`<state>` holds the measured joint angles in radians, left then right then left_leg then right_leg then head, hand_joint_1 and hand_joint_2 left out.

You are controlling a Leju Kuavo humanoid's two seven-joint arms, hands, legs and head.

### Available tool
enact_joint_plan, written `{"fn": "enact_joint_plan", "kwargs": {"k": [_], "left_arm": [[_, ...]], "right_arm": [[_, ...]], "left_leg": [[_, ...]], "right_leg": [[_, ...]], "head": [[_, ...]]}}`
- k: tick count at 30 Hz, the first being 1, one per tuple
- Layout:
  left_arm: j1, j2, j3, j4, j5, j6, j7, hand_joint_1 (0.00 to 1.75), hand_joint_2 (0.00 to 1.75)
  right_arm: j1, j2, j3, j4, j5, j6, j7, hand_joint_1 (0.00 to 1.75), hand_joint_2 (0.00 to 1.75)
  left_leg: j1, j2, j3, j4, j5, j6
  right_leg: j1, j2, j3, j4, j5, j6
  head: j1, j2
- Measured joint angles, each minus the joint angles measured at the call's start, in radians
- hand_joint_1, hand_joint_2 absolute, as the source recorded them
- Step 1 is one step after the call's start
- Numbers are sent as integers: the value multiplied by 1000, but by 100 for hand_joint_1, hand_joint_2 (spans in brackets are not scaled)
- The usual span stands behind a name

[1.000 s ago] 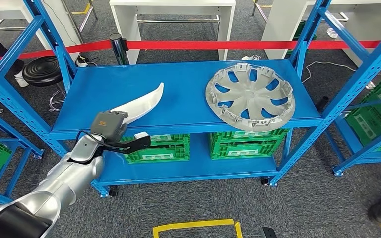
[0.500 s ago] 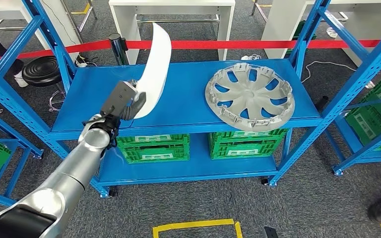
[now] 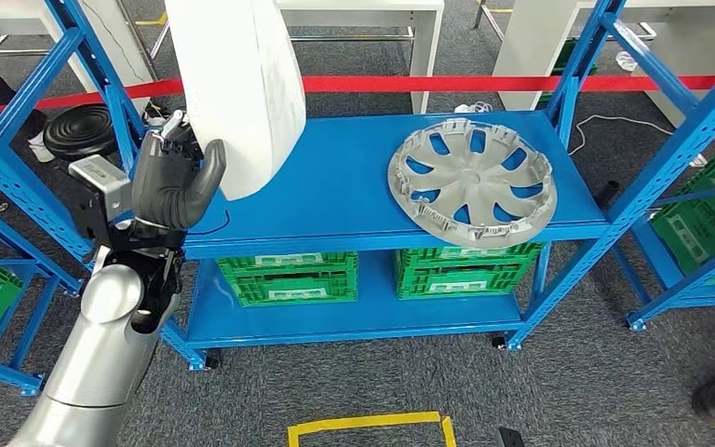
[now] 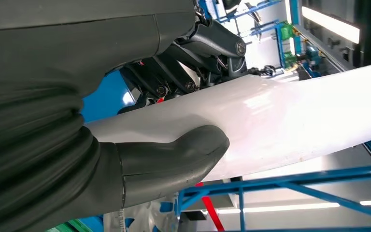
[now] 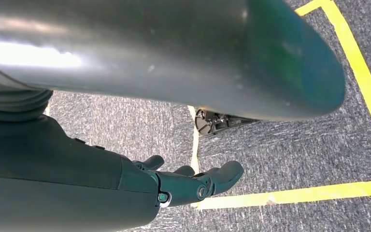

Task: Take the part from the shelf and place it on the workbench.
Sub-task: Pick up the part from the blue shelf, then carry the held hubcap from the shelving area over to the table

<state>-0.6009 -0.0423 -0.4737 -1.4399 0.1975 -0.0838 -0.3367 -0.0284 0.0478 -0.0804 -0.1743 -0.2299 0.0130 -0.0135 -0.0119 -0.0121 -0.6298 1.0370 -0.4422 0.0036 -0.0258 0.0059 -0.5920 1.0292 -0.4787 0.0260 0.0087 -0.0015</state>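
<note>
A: Two levels make up the blue shelf, the biggest thing ahead. What sits on them?

B: On the upper level, toward the right, a grey wheel cover lies flat, its front edge near the lip of the board. On the lower level stand two stacks of green crates, side by side.

A: And the white part?

B: The white part is off the shelf, raised in the air over the shelf's left end. It stands nearly upright, and its upper end runs past the top of the head view.

A: What carries it?

B: The left hand grips its lower end. In the left wrist view the thick grey thumb presses one face of the white panel and the dark fingers close on the other.

A: The other arm?

B: The right hand hangs over grey carpet marked with yellow tape. Its fingers are loosely curled and apart, holding nothing.

A: Anything behind the shelf?

B: A red barrier strip runs across, with white tables past it.
</note>
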Motion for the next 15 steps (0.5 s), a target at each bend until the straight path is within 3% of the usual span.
{"fn": "enact_joint_plan", "kwargs": {"k": [3,4,6,8,9,10,11,13,15], "left_arm": [[23,8,2,-43,-1,-12,4,175,175],[27,10,2,-53,-1,-14,4,175,175],[36,13,5,-68,-4,-17,6,175,175],[50,17,9,-78,-11,-25,10,175,175],[59,18,12,-82,-16,-30,13,175,175],[66,20,15,-86,-23,-38,16,175,175],[72,21,18,-90,-29,-45,19,175,175],[76,22,26,-98,-39,-58,22,175,175],[75,22,31,-104,-44,-65,23,175,175]], "right_arm": [[0,1,0,0,0,4,-4,0,0],[0,1,0,0,0,4,-6,0,0],[0,2,0,0,0,7,-9,0,0],[1,2,0,0,0,8,-7,0,0],[1,2,-1,0,-1,7,-4,0,0],[2,2,-1,0,-2,6,-1,0,0],[2,2,-1,0,-3,4,2,0,0],[0,3,-4,0,-6,0,5,0,0],[-3,5,-7,0,-10,-1,4,0,0]], "left_leg": [[2,1,4,-6,8,10],[4,2,6,-12,13,15],[9,6,7,-22,20,23],[8,9,3,-20,22,25],[8,10,-1,-17,23,24],[9,10,-5,-14,24,22],[11,10,-10,-9,25,19],[13,9,-23,2,29,10],[12,7,-32,10,35,-3]], "right_leg": [[-2,0,3,0,0,10],[-2,0,-2,14,-13,12],[-1,-2,-36,99,-75,14],[0,-2,-87,229,-141,17],[-1,-2,-100,268,-152,18],[-1,-2,-95,271,-144,19],[-3,-2,-70,234,-120,20],[-3,-2,7,103,-71,19],[1,1,41,35,-50,7]], "head": [[0,0],[0,0],[1,0],[2,0],[2,0],[2,0],[2,0],[2,0],[1,0]]}}
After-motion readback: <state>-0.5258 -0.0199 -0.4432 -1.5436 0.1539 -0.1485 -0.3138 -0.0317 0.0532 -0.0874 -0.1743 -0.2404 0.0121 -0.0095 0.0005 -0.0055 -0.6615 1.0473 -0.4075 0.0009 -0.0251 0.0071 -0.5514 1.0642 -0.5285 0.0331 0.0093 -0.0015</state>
